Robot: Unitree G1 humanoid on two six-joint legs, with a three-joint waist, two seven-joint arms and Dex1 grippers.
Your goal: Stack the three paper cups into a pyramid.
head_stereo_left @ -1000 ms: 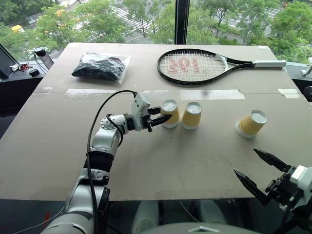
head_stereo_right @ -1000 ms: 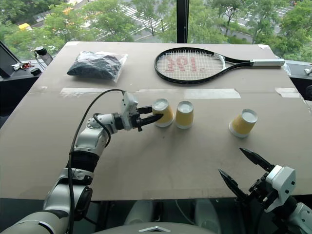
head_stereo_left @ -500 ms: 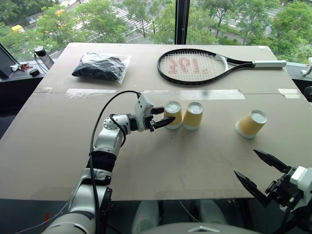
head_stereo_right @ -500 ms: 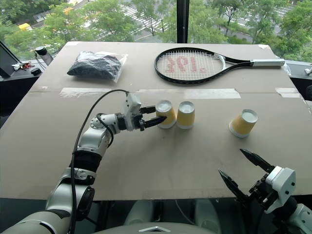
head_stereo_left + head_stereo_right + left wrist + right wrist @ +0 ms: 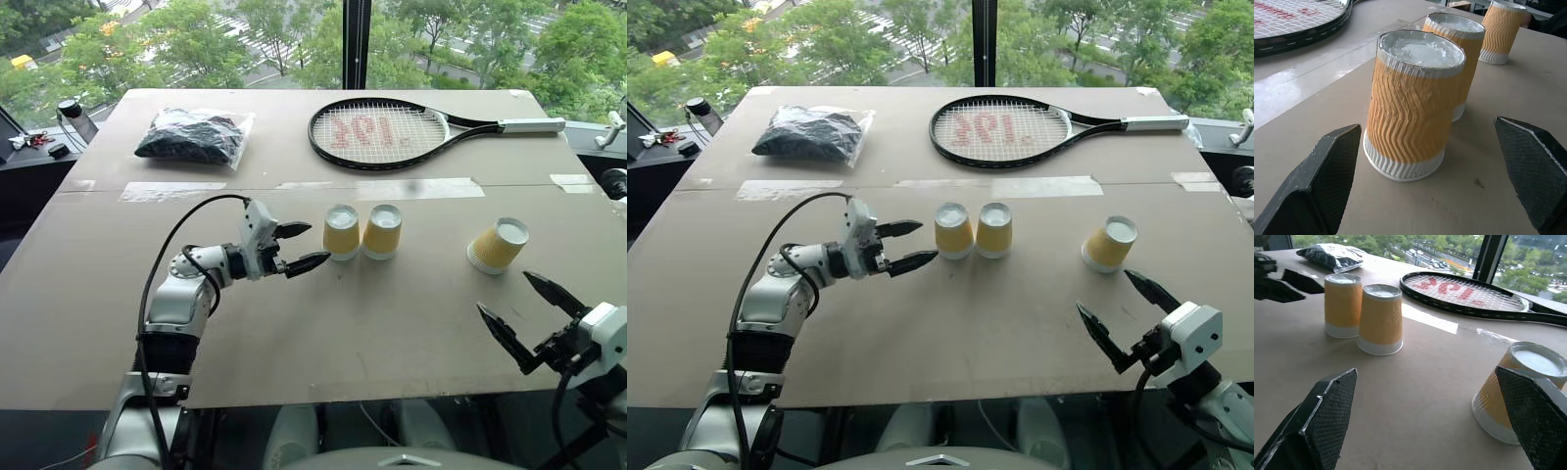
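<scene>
While upside down on the brown table (image 5: 392, 323), white bases up: two paper cups, left cup (image 5: 341, 232) and middle cup (image 5: 382, 231), side by side near the table's centre, touching or nearly so. Third cup (image 5: 498, 245) well apart toward the robot's right, also base up. No cup on another; no pyramid yet.

Left gripper (image 5: 297, 247) just beside the left cup, fingers wide apart, holding nothing, a clear gap to the cup. Same cup centred between those fingers (image 5: 1327, 181) in the left wrist view, untouched.

Right gripper (image 5: 529, 311) low near the table's near edge, in front of the third cup, fingers spread wide, empty.

Farther back: tennis racket (image 5: 382, 133) lying flat, dark plastic bag (image 5: 191, 137) at far left, strips of clear tape (image 5: 392, 188) across the table.
</scene>
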